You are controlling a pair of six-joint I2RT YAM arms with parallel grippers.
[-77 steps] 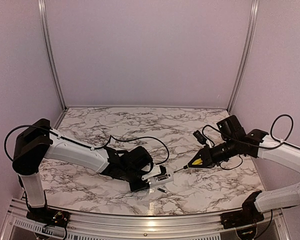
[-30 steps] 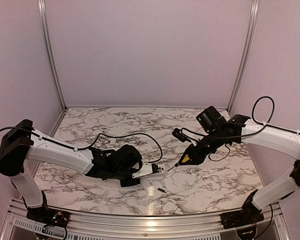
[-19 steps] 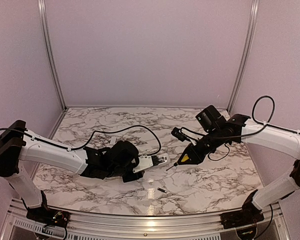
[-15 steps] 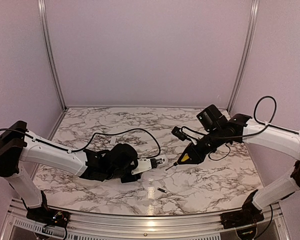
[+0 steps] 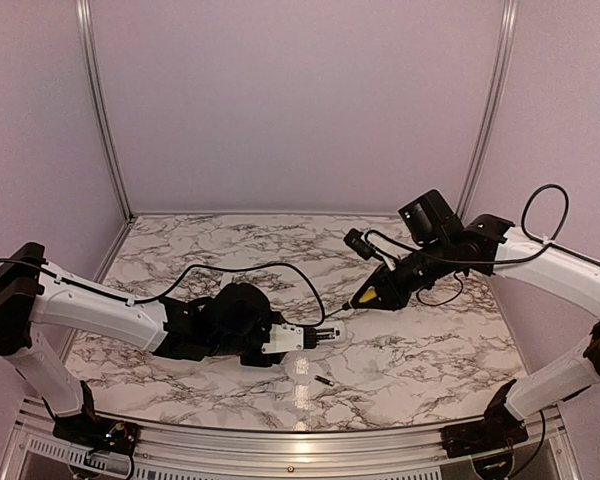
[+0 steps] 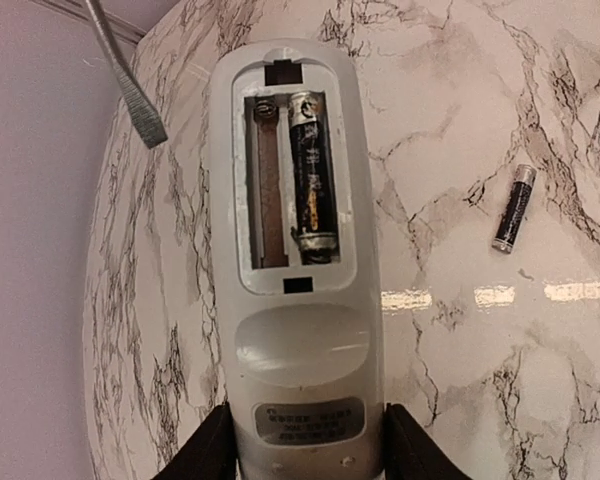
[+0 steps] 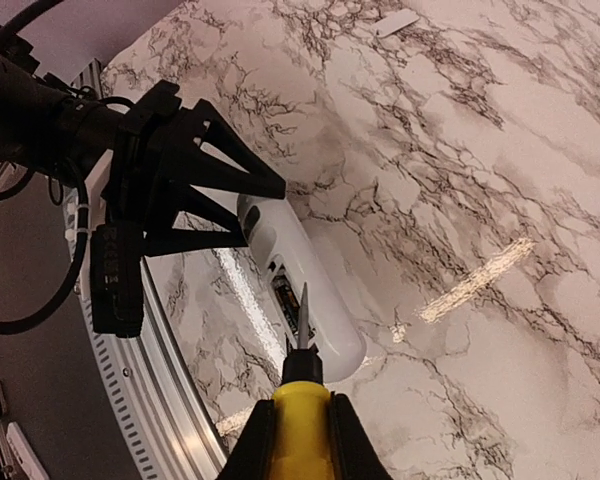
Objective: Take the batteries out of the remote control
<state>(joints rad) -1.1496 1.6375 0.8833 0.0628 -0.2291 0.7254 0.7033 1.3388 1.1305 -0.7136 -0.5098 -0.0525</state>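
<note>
My left gripper is shut on the near end of the white remote control and holds it just above the table with the open compartment up. One dark battery lies in the right slot; the left slot is empty. The other battery lies loose on the marble, also seen in the top view. My right gripper is shut on the yellow-handled screwdriver. Its blade tip hovers beside the remote's far end, not touching it.
A small white cover piece lies on the marble table far from the remote. The metal front rail runs close below the remote. Black cables loop over the table behind both arms.
My left gripper has lifted the remote. My right gripper has moved up and back, its tip now at the remote's far end. The loose battery has stayed put.
</note>
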